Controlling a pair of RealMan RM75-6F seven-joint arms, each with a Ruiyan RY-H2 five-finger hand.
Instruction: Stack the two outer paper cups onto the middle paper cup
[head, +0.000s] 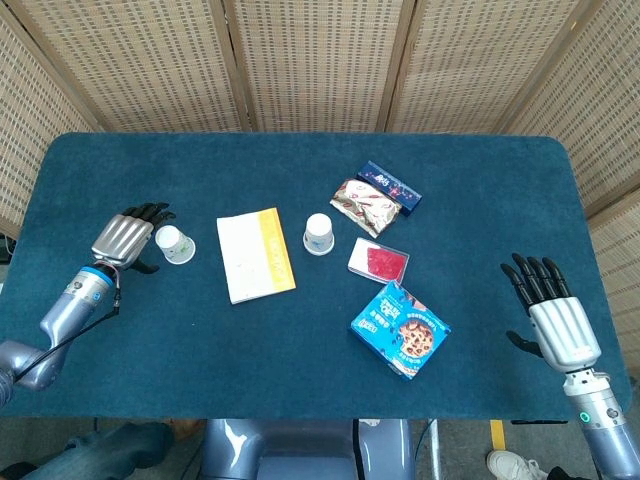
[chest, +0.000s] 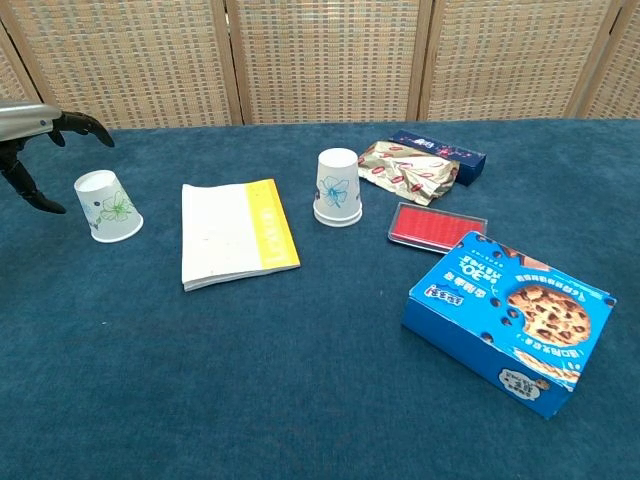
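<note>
The blue cookie box (chest: 508, 320) lay nearest the robot, on the right half of the blue table (head: 300, 340). The right hand (head: 556, 315) hovered near the table's right front edge, well apart from every object, fingers spread and holding nothing. Just beyond the cookie box lay a flat red case (chest: 436, 223).

To the left, a white notepad with a yellow spine (chest: 235, 232) lay flat between the two cups. The green-flowered paper cup (chest: 107, 206) stood upside down on the left side. The left hand (head: 127, 237) was positioned just beside this cup on its outer side, fingers partly curled above the cup and the thumb apart below; whether any finger touched the cup could not be determined, and the hand held nothing.

The blue-flowered paper cup (chest: 338, 187) stood upside down near the table centre; it showed a doubled rim at its base. Behind it and to the right lay a crumpled foil snack packet (chest: 408, 172), and beyond that a dark blue bar box (chest: 440, 153), touching the packet. A woven screen (head: 320, 60) stood behind the table.
</note>
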